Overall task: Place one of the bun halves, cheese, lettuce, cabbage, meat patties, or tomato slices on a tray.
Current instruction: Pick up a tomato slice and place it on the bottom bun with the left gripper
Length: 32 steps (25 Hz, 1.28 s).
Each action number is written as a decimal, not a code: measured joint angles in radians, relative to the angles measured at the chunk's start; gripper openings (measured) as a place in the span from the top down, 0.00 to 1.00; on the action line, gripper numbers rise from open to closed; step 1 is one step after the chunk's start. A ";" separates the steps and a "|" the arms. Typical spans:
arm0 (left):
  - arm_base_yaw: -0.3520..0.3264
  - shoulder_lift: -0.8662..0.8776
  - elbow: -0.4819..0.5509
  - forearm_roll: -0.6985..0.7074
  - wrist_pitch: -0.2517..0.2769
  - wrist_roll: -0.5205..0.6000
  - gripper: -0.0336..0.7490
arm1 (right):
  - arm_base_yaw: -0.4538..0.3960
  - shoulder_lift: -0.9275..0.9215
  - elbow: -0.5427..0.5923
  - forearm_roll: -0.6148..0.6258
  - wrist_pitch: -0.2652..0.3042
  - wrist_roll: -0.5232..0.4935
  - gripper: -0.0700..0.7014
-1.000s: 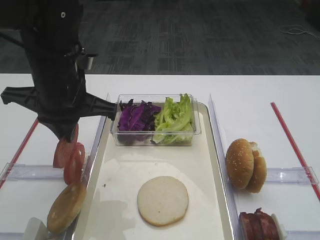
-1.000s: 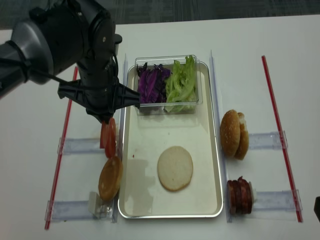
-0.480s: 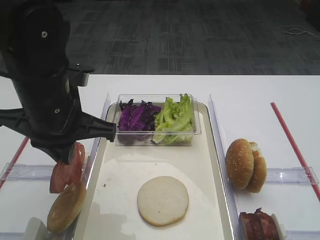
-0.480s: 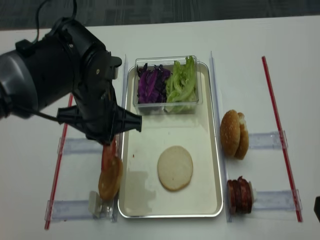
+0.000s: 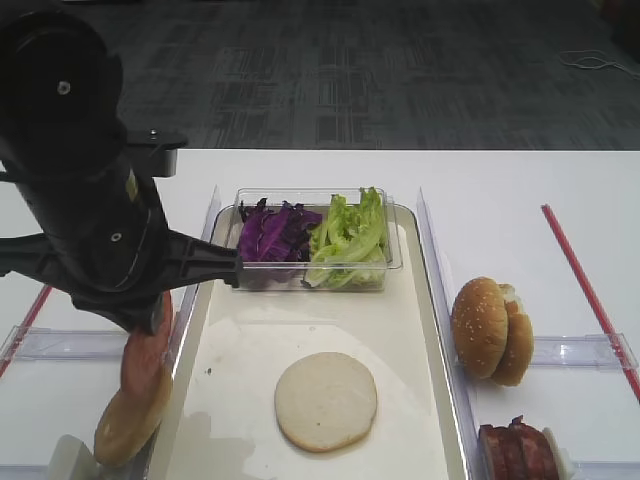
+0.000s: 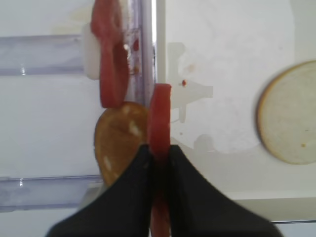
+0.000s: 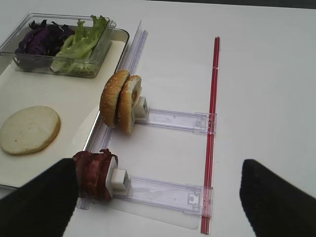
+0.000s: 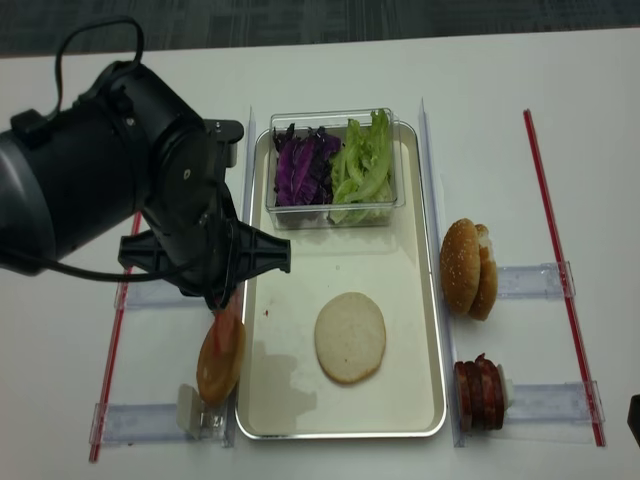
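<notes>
Left wrist view: left gripper (image 6: 159,157) clamped on a tomato slice (image 6: 160,121), held edge-on, hanging right at the tray (image 6: 222,59) rim, floor lying just to the right. Right gripper (image 7: 148,197) spread wide, well apart, holding nothing.

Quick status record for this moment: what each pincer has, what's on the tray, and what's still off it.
left pincer: shut on a tomato slice, held on edge at the tray's left rim
right pincer: open, holding nothing
tray: flat pale bun half on its floor; clear tub at the far end
tub contents: cabbage left, lettuce right
left of tray: tomato slice in holder, domed bun half
right of tray: bun halves on edge, meat patties
</notes>
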 joint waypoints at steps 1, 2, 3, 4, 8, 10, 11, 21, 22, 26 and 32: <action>0.000 0.000 0.000 -0.013 -0.022 0.000 0.86 | 0.000 0.000 0.000 0.002 0.000 0.000 0.06; 0.000 0.000 0.000 -0.030 -0.044 0.000 0.86 | 0.000 0.000 0.000 0.002 0.000 0.000 0.06; 0.000 0.000 0.001 -0.049 -0.065 0.002 0.86 | 0.000 0.000 0.000 0.002 0.000 0.000 0.06; 0.000 0.000 0.002 -0.070 -0.081 0.012 0.86 | 0.000 0.000 0.000 0.002 0.000 0.000 0.06; 0.000 0.000 0.015 -0.129 -0.148 0.046 0.86 | 0.000 0.000 0.000 0.002 0.000 0.000 0.06; 0.000 0.000 0.030 -0.157 -0.183 0.061 0.86 | 0.000 0.000 0.000 0.002 0.000 0.000 0.06; 0.000 0.000 0.041 -0.180 -0.201 0.075 0.86 | 0.000 0.000 0.000 0.002 0.000 0.000 0.06; 0.000 0.000 0.176 -0.497 -0.415 0.335 0.86 | 0.000 0.000 0.000 0.002 0.000 -0.002 0.06; 0.000 0.000 0.181 -0.535 -0.425 0.375 0.86 | 0.000 0.000 0.000 0.002 0.000 -0.002 0.06; 0.000 0.002 0.189 -0.673 -0.469 0.517 0.86 | 0.000 0.000 0.000 0.002 0.000 -0.002 0.06; 0.042 0.037 0.205 -0.957 -0.489 0.769 0.86 | 0.000 0.000 0.000 0.002 0.000 -0.002 0.06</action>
